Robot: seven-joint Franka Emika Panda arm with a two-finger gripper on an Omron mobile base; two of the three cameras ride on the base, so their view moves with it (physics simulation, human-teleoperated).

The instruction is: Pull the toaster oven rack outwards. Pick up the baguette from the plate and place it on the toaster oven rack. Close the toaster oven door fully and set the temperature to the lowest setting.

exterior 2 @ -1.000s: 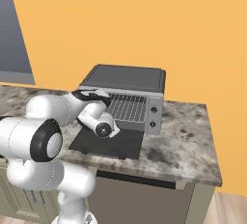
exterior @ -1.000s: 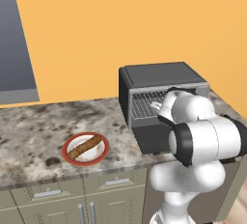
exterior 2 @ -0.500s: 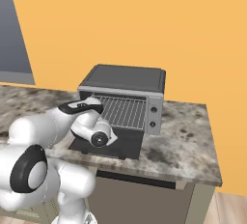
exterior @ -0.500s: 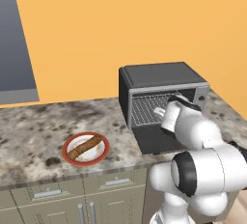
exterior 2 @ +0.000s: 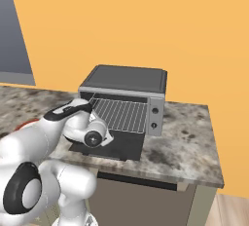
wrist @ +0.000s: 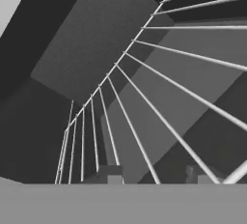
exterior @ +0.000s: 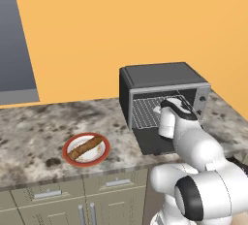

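text: none legible | labels: none | brands: none | numbers: none | signs: none in any view

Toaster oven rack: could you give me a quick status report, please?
Gripper at the rack front edge, grip unclear. Toaster oven door down. Baguette on plate. Nothing blocking.

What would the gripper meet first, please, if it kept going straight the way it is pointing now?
Most likely the rack: in the hand view its wires fan out directly ahead of the gripper, just past the fingertips. Beyond them lies the dark inside of the toaster oven. Depth is hard to judge.
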